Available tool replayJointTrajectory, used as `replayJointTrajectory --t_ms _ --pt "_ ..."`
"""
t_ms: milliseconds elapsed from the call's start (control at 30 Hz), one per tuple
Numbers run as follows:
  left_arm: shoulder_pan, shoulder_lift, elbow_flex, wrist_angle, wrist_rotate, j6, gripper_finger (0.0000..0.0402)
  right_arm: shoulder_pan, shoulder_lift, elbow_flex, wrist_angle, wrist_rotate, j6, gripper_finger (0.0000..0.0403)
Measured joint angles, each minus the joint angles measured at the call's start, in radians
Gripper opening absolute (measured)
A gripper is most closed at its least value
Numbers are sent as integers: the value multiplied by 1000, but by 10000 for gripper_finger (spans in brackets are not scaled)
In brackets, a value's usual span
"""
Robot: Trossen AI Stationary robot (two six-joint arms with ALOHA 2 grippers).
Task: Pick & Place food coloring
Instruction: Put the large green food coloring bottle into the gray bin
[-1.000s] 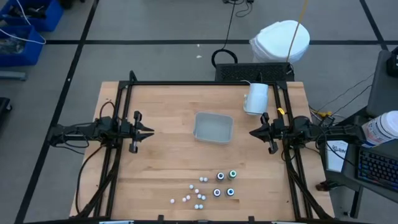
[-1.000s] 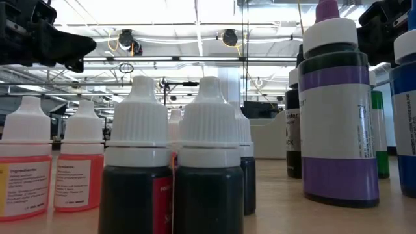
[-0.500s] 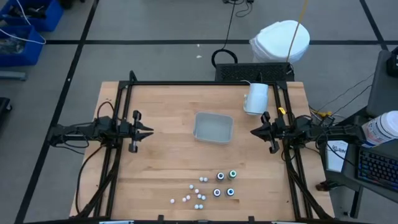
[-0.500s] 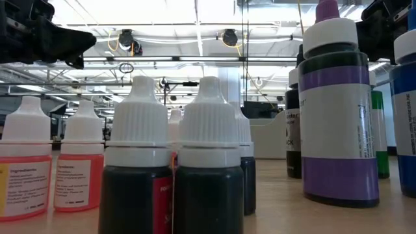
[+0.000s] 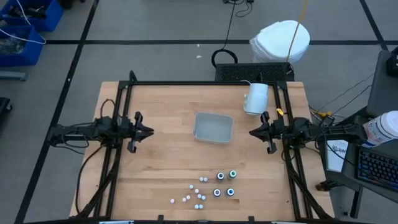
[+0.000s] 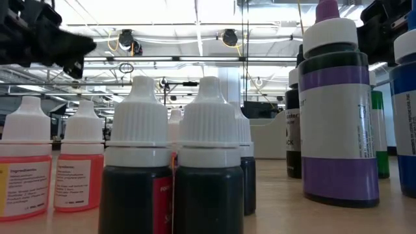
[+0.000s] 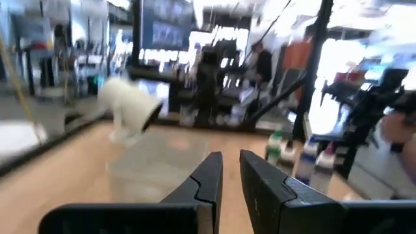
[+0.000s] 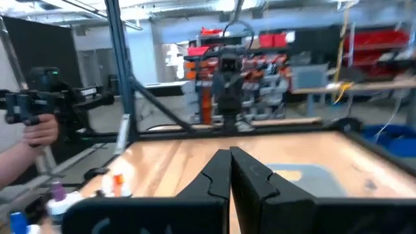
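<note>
The food coloring stands upright near the table's near edge. It is several dark bottles (image 5: 224,184) with coloured tops and several small white-capped ones (image 5: 195,193). The low view shows the white caps (image 6: 156,123) and a purple-labelled bottle (image 6: 338,117) up close. My left gripper (image 5: 151,131) hovers level at the table's left side, well away from the bottles, its fingers (image 7: 211,179) a narrow gap apart with nothing between them. My right gripper (image 5: 250,132) hovers at the right side, shut and empty (image 8: 229,162).
A grey rectangular tray (image 5: 213,127) lies at the table's middle, between the two grippers. A large white cylinder (image 5: 256,98) lies at the back right. Black frame rails run along both sides of the table. A person's hand (image 8: 39,130) holding a device shows beyond the table.
Both grippers have stayed where they were. In the low view my left gripper has rolled a little about the line it points along. The bottles and the tray have not moved.
</note>
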Motion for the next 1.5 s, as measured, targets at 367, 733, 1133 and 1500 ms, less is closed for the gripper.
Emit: replayJointTrajectory --t_ms 367,733,1133,1500 --pt "-3 157 3 -67 -45 134 63 3 133 81 21 185 -228 0" --pt "-3 209 0 17 -46 229 63 283 551 714 -468 641 -350 0" --pt "-3 210 0 25 -38 221 63 774 849 818 -649 1045 52 2" --pt "-3 210 0 25 -32 235 63 809 885 501 -243 1103 138 108"
